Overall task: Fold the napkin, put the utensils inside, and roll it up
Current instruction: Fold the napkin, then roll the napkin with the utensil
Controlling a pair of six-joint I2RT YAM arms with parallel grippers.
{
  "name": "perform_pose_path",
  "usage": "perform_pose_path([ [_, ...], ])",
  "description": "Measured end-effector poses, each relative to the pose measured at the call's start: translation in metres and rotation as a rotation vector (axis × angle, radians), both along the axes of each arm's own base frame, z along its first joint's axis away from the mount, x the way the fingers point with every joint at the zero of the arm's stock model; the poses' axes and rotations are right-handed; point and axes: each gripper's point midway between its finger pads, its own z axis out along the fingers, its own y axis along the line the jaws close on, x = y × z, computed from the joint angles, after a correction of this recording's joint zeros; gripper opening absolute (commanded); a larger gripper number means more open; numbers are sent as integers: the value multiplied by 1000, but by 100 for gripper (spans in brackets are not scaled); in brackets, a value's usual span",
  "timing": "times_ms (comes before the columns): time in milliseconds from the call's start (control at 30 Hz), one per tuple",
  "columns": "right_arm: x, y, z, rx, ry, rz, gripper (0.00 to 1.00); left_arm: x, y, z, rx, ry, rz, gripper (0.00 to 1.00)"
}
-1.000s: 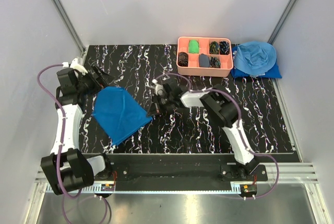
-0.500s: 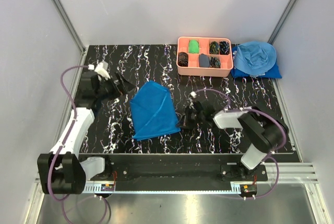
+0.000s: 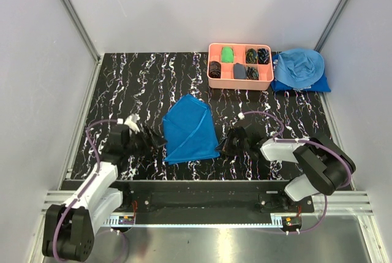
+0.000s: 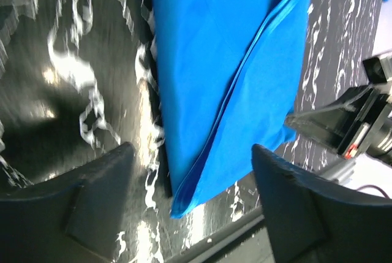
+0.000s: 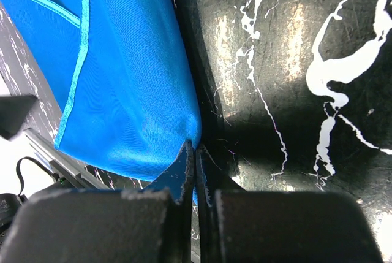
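The royal-blue napkin (image 3: 190, 131) lies folded on the black marbled table (image 3: 141, 85), roughly a five-sided house shape with its point toward the back. My right gripper (image 3: 222, 146) is low at the napkin's near right corner. In the right wrist view the right gripper (image 5: 196, 149) is shut on that corner of the napkin (image 5: 122, 60). My left gripper (image 3: 156, 140) sits at the near left corner. In the left wrist view the left gripper (image 4: 191, 146) is open, its dark fingers (image 4: 98, 195) either side of the napkin (image 4: 226, 60) corner without pinching it. The utensils are out of view.
A pink compartment tray (image 3: 239, 84) with small dark and green items stands at the back. A sky-blue heap of cloth (image 3: 298, 68) lies to its right. The table's front edge (image 3: 202, 181) runs just below both grippers.
Both arms have drawn back toward the near edge. The right gripper pulled the napkin from the left side to the table's middle, and the left gripper swung in beside it, jaws slightly narrower.
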Motion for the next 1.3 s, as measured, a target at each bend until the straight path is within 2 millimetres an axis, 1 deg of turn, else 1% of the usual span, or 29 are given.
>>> perform_pose_path([
  [100, 0, 0, 0, 1, 1, -1, 0, -16, -5, -17, -40, 42, 1, 68],
  [200, 0, 0, 0, 2, 1, 0, 0, -31, -10, -30, -80, 73, 9, 64],
  [233, 0, 1, 0, 3, 0, 0, 0, -34, -12, -32, -94, 75, 10, 61],
  [367, 1, 1, 0, 6, -2, 1, 0, -39, -16, -34, -131, 66, 16, 57],
  [433, 1, 2, 0, 10, -3, 2, 0, -39, -18, -32, -145, 63, 18, 55],
  [600, 4, 6, 0, 25, -10, 5, 0, -36, -24, -27, -168, 53, 15, 53],
  [733, 4, 8, 0, 36, -9, 9, 0, -41, -29, -33, -164, 86, -2, 49],
  [800, 4, 8, 0, 37, -9, 8, 0, -44, -30, -38, -156, 114, -1, 49],
  [933, 4, 7, 0, 41, -9, 4, 0, -43, -29, -39, -143, 109, 8, 49],
  [1133, 4, 7, 0, 45, -9, 0, 0, -42, -24, -43, -106, 100, 30, 39],
  [1300, 4, 7, 0, 45, -8, -1, 0, -42, -23, -46, -91, 103, 33, 37],
])
